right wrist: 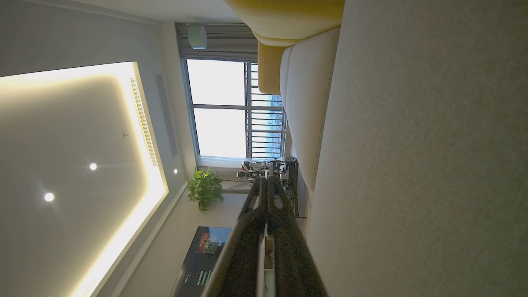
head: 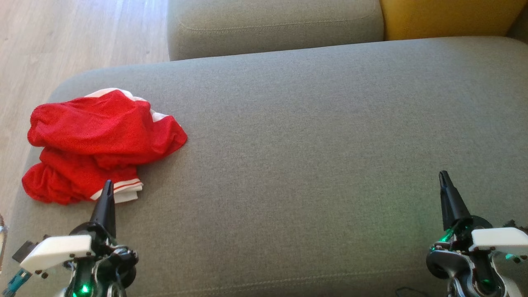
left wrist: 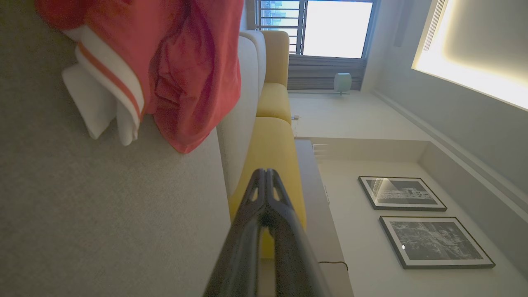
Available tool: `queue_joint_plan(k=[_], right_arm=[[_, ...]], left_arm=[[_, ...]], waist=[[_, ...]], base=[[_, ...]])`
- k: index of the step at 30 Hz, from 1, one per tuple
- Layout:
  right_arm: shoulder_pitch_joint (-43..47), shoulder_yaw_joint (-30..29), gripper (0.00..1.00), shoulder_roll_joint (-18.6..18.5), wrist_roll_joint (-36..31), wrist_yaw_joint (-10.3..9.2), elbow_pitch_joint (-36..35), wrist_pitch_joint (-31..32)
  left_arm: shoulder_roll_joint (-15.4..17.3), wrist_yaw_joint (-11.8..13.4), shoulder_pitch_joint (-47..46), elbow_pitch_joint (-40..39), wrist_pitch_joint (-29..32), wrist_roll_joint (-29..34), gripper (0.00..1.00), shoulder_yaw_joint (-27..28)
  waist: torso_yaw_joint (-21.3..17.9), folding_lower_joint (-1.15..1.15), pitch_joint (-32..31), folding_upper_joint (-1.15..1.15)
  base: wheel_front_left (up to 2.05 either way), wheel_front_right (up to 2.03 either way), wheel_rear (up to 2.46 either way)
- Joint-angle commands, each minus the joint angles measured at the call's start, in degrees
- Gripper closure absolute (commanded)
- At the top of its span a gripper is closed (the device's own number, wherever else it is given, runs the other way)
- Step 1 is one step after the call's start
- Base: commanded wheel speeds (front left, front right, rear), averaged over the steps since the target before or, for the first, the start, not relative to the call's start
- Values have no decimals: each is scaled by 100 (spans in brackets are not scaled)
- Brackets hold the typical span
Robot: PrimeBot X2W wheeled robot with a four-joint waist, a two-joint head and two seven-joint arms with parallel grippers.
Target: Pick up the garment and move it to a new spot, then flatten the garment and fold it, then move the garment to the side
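Observation:
A crumpled red garment [head: 95, 144] with white trim lies bunched at the left end of the grey sofa seat [head: 313, 144]. In the left wrist view the garment [left wrist: 185, 66] fills the upper left, its white striped hem nearest. My left gripper [head: 108, 184] is shut and empty, its tip just in front of the white hem. Its dark fingers [left wrist: 266, 175] meet at the tip. Far to the right, my right gripper [head: 444, 175] hovers over bare cushion, shut with nothing held, its fingers [right wrist: 266, 181] pressed together.
A grey back cushion [head: 272, 24] runs along the rear of the seat, with a yellow cushion [head: 449, 16] beside it at the right. Wooden floor [head: 62, 37] lies beyond the sofa's rounded left edge. Grey seat stretches wide between the two grippers.

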Motion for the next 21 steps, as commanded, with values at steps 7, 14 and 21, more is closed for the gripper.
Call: queue_joint_plan(k=[7, 14, 21], right_arm=[[45, 20, 0, 20, 3, 1, 151, -4], [212, 144, 0, 55, 21, 1, 350, -78], [203, 288, 0, 38, -60, 1, 314, -180]], left_arm=[[-11, 3, 61, 142, -5, -9, 0, -16], [-49, 5, 278, 316, -62, -26, 0, -91], [-26, 2, 288, 218, -168, 75, 0, -205]], waist=[[0, 0, 0, 0], [0, 0, 3, 0], [8, 0, 4, 0]], base=[[0, 0, 0], [0, 0, 0], [0, 0, 0]])
